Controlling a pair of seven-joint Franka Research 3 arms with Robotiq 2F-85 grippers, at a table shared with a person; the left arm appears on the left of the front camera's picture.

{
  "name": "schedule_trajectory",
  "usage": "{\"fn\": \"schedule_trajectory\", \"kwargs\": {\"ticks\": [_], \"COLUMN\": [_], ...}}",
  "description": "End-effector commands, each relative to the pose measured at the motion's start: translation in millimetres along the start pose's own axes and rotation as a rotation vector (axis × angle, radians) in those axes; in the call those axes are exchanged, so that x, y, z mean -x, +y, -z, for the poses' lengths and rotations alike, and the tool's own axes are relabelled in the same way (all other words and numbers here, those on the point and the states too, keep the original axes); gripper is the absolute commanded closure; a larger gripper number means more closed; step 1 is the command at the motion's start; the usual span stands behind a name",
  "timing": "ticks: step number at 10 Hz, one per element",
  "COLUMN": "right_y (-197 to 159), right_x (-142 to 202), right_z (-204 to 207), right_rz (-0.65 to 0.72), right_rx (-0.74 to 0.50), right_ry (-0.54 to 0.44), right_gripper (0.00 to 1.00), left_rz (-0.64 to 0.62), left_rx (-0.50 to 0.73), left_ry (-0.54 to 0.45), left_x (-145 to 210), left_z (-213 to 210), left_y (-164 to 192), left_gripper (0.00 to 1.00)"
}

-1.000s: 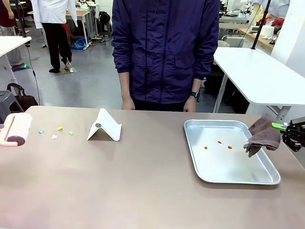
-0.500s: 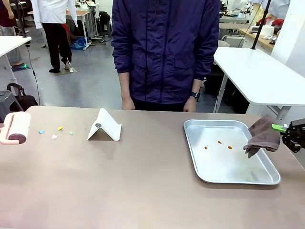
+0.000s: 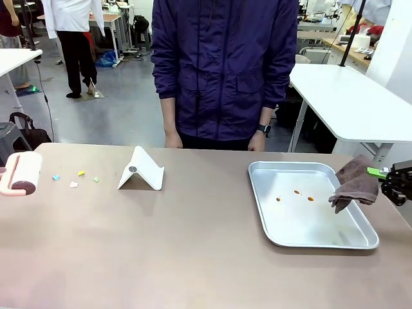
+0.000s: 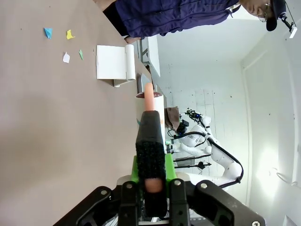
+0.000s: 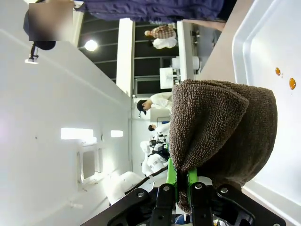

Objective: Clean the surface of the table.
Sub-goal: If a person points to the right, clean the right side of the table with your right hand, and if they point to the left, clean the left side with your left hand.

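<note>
My left hand [image 4: 151,160] grips the lint roller [image 3: 22,174], my right hand [image 5: 179,179] pinches the cloth [image 3: 354,183]; both have scarcely moved, so the scraps [image 3: 74,179] on the bench [image 3: 161,244] remain unswept

The table [image 3: 193,257], wide and level with a smooth matte brown-beige top, spreads below the right gripper [image 3: 380,172]'s jaws and away to their left. Small coloured paper scraps [image 4: 70,34] dot it ahead of the left gripper [image 4: 150,120]'s jaws.
</note>
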State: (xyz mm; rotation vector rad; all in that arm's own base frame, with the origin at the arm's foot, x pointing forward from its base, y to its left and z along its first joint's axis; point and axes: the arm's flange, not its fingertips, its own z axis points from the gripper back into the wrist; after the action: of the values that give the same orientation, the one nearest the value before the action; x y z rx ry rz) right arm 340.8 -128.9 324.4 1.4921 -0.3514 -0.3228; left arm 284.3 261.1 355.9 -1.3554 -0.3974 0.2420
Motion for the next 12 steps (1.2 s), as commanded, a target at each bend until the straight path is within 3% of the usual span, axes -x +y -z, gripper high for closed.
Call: {"fn": "schedule_trajectory", "kwargs": {"ticks": [1,12], "right_y": [4.0,4.0], "right_x": [-0.5,-0.5], "right_z": [-0.4,-0.4], "right_rz": [0.022,0.022], "right_rx": [0.003,0.003], "right_ry": [-0.003,-0.003], "right_gripper": [1.00,1.00], "left_rz": [0.007,0.007], "left_rx": [0.005,0.005], "left_ry": [0.014,0.014], "left_x": [-0.3,-0.3], "left_z": [-2.6,-2.6], "left_y": [-4.1,-4.1], "left_gripper": [1.00,1.00]}}
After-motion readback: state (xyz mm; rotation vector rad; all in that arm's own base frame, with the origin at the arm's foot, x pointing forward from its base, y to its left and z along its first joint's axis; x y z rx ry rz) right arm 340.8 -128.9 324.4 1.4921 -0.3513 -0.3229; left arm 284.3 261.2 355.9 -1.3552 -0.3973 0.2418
